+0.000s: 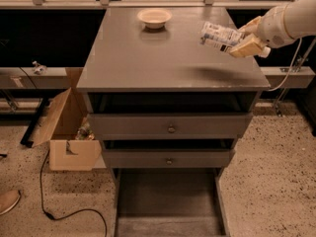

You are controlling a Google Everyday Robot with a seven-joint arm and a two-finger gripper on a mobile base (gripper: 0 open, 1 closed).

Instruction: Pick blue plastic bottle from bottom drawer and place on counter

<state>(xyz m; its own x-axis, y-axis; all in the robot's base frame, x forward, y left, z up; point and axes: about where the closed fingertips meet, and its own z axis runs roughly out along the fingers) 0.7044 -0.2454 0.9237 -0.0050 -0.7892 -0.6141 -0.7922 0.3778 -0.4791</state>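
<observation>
**Though out of the drawer, not yet down on the counter**

While carried in the air, reads as a light load: small bottle (217,35), clear plastic under a pale bluish-white label, lying nearly on its side with the free end to the left. Probably thin-walled and springy, so likely to dent under a hard squeeze and to slip on the smooth label under a weak one. Best taken across the body, with moderate pressure, rather than by a narrow end. Not fragile by the look of it; more likely to roll than to break if released on its side, so better stood up or laid down gently. Cannot tell whether full or empty, nor make out the cap.

Clamped in the tool (244,37), closed on the end of the bottle nearer the arm, one tan finger (249,47) below and another above, most of the label sticking out leftward. Hangs over the right-hand part of the counter (148,58), clear of the surface, with a soft shadow on the grey top beneath.

Reaches in from the right edge of the view: white arm (291,19), sloping down to the left, wrist pointing left across the counter. Well apart from the bowl (154,17) at the back. Far below, bottom drawer (168,201) pulled open near the floor.
</observation>
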